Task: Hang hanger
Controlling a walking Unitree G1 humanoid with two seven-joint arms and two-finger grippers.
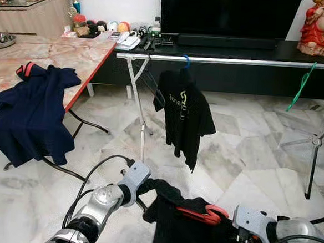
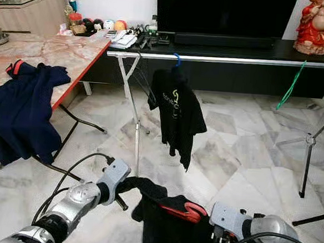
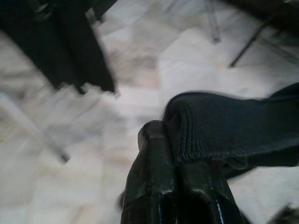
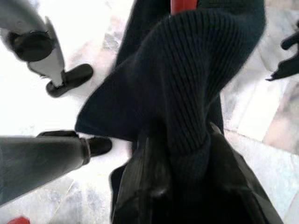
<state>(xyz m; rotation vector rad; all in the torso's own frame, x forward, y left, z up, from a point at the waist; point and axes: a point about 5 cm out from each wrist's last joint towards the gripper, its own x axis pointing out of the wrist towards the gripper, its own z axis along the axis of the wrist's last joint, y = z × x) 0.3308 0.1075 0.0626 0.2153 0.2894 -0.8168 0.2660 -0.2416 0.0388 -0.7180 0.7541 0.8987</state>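
Spanning the room, one silver clothes rail [image 1: 238, 62] carries one hung black shirt [image 1: 183, 114] on a blue hanger [image 1: 186, 60] and one bare green hanger [image 1: 301, 87]. One navy shirt [image 1: 32, 112] drapes the marble surface [image 1: 61, 53]. Low between the arms, a black garment [image 1: 193, 229] with a red hanger lies roughly left-to-right. The left gripper [image 3: 173, 186] is clamped on knit fabric, and the right gripper [image 4: 180, 186] likewise. Its hanger is only partly inside.
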